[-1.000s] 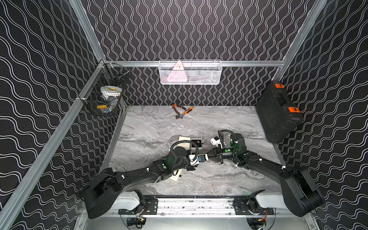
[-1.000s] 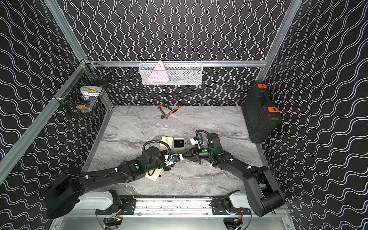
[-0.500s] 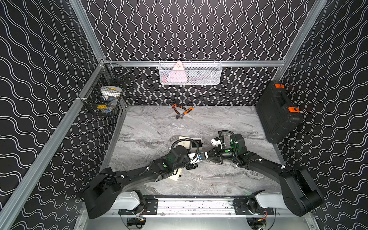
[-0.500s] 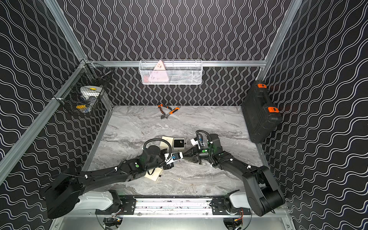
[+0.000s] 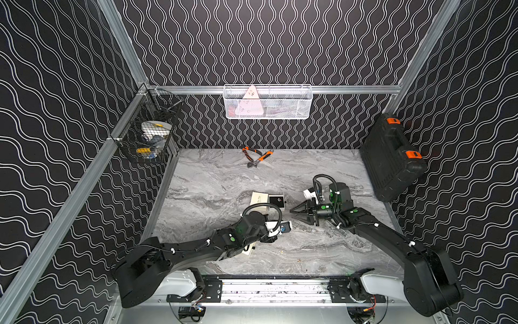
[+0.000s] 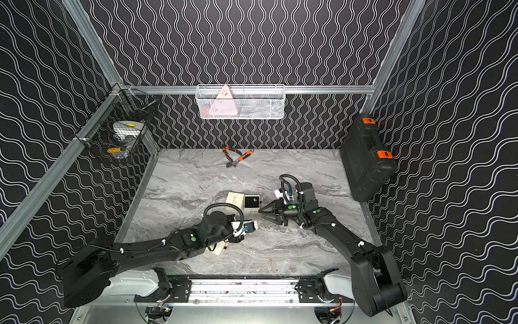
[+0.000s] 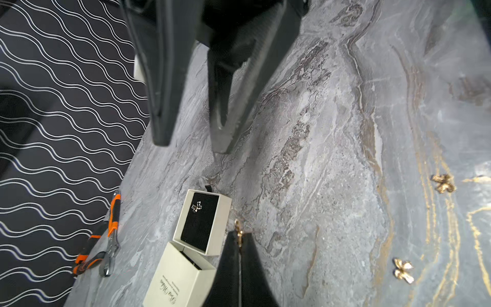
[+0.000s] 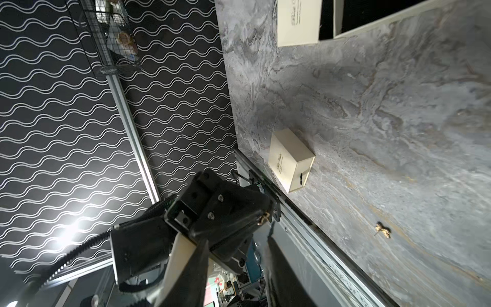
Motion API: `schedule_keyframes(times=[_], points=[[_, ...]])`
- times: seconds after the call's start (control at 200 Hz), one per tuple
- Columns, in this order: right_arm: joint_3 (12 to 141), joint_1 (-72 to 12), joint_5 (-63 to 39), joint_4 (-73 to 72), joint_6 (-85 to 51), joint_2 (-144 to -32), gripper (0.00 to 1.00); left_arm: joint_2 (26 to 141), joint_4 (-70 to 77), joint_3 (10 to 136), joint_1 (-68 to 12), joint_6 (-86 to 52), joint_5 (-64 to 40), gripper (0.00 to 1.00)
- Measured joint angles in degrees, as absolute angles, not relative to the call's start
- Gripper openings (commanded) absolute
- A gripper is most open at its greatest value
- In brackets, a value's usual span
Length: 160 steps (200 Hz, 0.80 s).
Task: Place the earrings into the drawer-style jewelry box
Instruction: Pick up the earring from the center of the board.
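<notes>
My left gripper [image 7: 239, 235] is shut, pinching a small gold earring [image 7: 238, 228] at its tips above the marble table [image 5: 213, 179]. That earring [image 8: 263, 219] also shows at the left gripper's tips [image 8: 265, 216] in the right wrist view. My right gripper [image 7: 192, 144] faces it at close range, open and empty, also in both top views [image 5: 293, 211] [image 6: 262, 211]. The jewelry box stands open: a cream sleeve [image 7: 180, 276] and a black-lined drawer [image 7: 202, 223] with one earring [image 7: 197, 207] inside. Two more earrings [image 7: 443, 183] [image 7: 403, 271] lie loose on the table.
A second cream box [image 8: 291, 159], closed, sits near the front rail, partly under my left arm [image 5: 248, 251]. Orange-handled pliers and a wrench [image 5: 256, 157] lie at the back. A black case [image 5: 392, 157] leans on the right wall. Wire baskets [image 5: 267, 102] [image 5: 148, 137] hang on the walls.
My left gripper has shut on the earring. My right gripper has opened, let go and drawn back a little.
</notes>
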<state>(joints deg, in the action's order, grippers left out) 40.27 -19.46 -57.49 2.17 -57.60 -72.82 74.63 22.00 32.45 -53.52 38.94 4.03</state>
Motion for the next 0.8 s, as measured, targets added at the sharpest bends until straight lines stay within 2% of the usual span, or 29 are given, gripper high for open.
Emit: schedule_keyframes(times=[0.125, 0.33, 0.801], points=[[43.38, -19.49, -56.01, 8.78, -58.17, -74.04, 0.29, 77.03, 28.32, 30.41, -56.31, 46.04, 9.02, 0.00], [47.48, -19.46, -56.16, 16.95, -59.16, -76.36, 0.27, 79.96, 37.82, 29.56, -58.54, 56.07, 15.86, 0.00], [57.89, -16.21, -57.78, 22.11, -59.55, -80.14, 0.26, 78.63, 43.77, 31.27, -58.72, 66.37, 19.29, 0.00]])
